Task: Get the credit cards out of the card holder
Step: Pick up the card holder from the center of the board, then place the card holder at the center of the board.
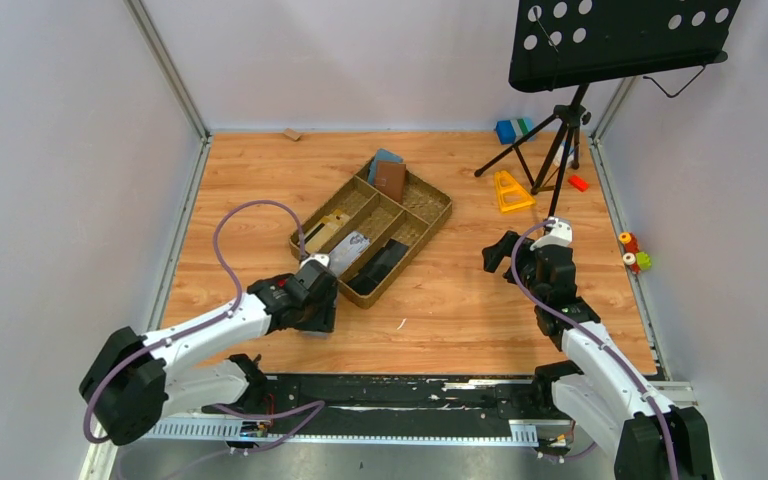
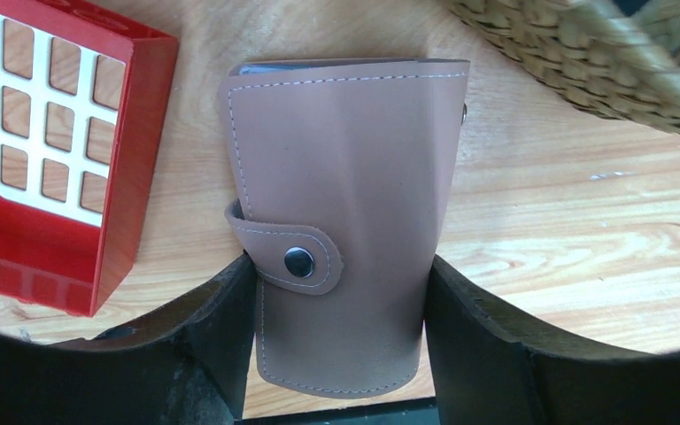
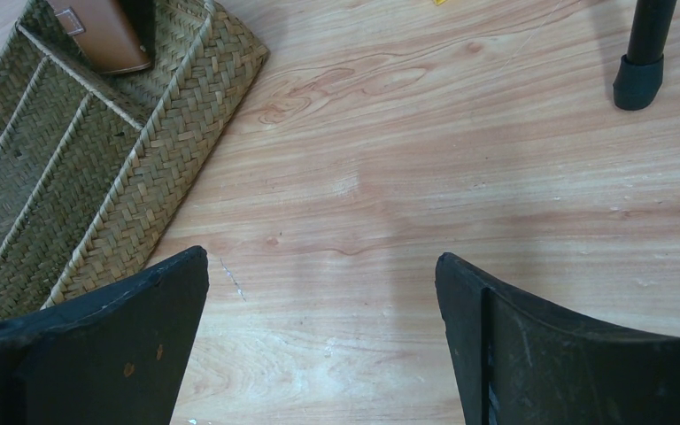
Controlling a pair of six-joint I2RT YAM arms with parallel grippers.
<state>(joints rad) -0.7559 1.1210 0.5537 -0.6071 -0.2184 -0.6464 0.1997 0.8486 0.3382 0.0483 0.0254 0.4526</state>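
The card holder [image 2: 345, 168] is a tan-brown folded wallet lying on the wooden table, closed, with its small tab [image 2: 297, 258] snapped down. A thin blue-grey edge shows at its far end. My left gripper [image 2: 341, 274] is shut on the card holder, one finger pressed against each long side of its near half. In the top view the left gripper [image 1: 312, 300] sits just in front of the woven tray and hides the card holder. No cards show. My right gripper [image 3: 319, 266] is open and empty above bare table; it also shows in the top view [image 1: 505, 255].
A red grid-patterned block [image 2: 53, 159] lies close left of the card holder. The woven divided tray [image 1: 430, 215] holds a dark brown wallet [image 1: 391, 180], a blue one and other items; its corner [image 2: 584, 62] is near. A music stand tripod [image 1: 550, 140] and small toys [image 1: 509, 192] stand at the back right.
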